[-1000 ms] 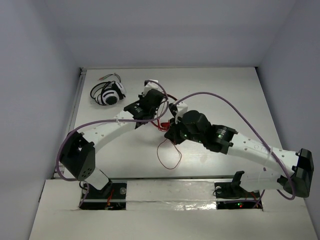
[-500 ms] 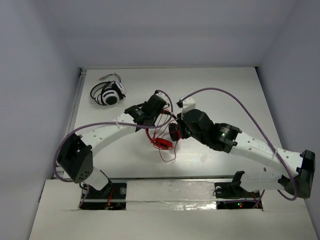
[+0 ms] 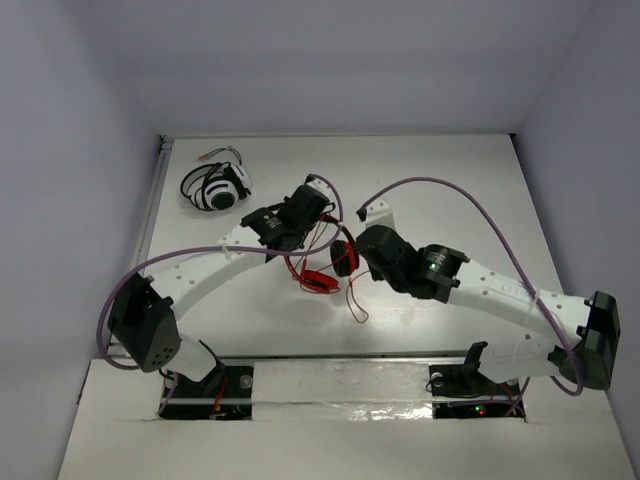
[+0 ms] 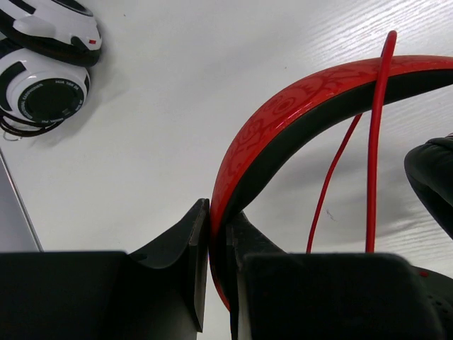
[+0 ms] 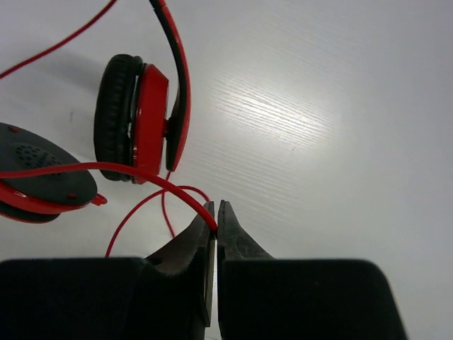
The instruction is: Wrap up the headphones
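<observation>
With the left hand [image 4: 218,212] clamped shut on the headphones [image 3: 320,281] mid-counter [image 3: 450,190] and the right hand [image 5: 216,212] pinched tight on their thin cable [image 5: 106,169], a hard pull could slip that cable free or snag it.

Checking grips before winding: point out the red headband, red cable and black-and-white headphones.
red headband [image 4: 283,113]: left wrist view, patterned outer face.
red cable [image 5: 99,165]: right wrist view, strand leading to the pinch.
black-and-white headphones [image 3: 215,187]: top view, earcups.

headphones [image 4: 279,113]: glossy red plastic | cable [image 5: 92,166]: smooth red | table [image 5: 318,120]: white woodgrain
</observation>
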You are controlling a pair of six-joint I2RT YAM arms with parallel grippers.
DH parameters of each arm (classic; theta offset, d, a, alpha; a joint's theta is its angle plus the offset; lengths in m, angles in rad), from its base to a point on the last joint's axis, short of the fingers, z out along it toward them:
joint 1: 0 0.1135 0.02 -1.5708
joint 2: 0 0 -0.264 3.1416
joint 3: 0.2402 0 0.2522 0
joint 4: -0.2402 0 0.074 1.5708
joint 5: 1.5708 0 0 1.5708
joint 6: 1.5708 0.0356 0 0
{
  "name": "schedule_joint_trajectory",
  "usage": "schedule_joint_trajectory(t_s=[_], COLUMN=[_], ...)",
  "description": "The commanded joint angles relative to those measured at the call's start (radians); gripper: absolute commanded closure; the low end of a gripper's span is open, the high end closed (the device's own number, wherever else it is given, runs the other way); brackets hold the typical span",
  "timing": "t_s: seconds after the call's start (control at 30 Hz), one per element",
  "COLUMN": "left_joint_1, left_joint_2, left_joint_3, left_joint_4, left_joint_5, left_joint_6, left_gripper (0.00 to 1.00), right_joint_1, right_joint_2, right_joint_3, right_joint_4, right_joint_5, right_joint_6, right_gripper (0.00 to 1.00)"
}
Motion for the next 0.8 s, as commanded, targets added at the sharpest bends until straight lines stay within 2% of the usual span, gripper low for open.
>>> schedule_joint_trajectory(t_s=[0.0, 0.13, 0.23, 0.37, 0.57, 0.77], left_joint_1=[-0.002, -0.002, 0.007, 0.031, 0.053, 0.129], left_joint_2=[-0.043, -0.074, -0.106, -0.152, -0.186, -0.218], left_joint_3=[0.064, 0.066, 0.063, 0.047, 0.070, 0.096], left_joint_4=[0.025, 0.032, 0.055, 0.120, 0.126, 0.161], left_joint_5=[0.007, 0.071, 0.181, 0.407, 0.580, 0.727], left_joint_6=[0.021, 0.050, 0.061, 0.058, 0.059, 0.033], left_gripper=[1.00, 1.00, 1.00, 1.00, 1.00, 1.00], right_joint_1=[0.008, -0.030, -0.063, -0.138, -0.198, -0.244], right_joint_2=[-0.013, -0.015, -0.032, -0.061, -0.043, -0.079], right_joint_3=[0.068, 0.065, 0.053, 0.019, -0.009, -0.073], right_joint_4=[-0.006, -0.001, 0.055, 0.178, 0.307, 0.422], right_joint_5=[0.125, 0.229, 0.263, 0.217, 0.130, 0.036], right_joint_6=[0.034, 0.055, 0.054, 0.025, -0.004, 0.008], right_gripper=[1.00, 1.00, 0.97, 0.90, 0.77, 0.71])
